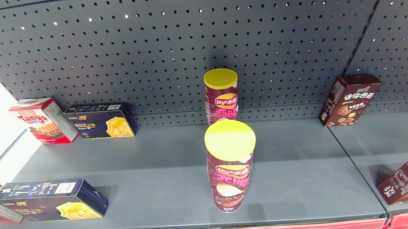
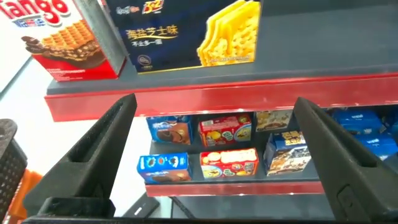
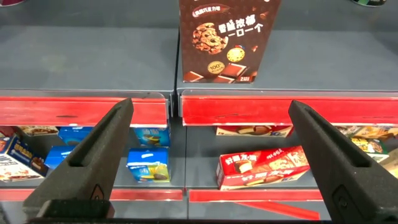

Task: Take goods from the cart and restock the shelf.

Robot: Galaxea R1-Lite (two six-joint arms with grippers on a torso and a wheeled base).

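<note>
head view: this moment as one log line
front maroon yellow-lidded cylindrical chip can: upright on grey metal shelf | rear matching can: upright behind | left gripper: open | right gripper: open

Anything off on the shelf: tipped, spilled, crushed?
Nothing stands out. Front chip can and rear chip can stand upright with lids on; the brown cookie box stands upright too. No spills or dents visible.
</note>
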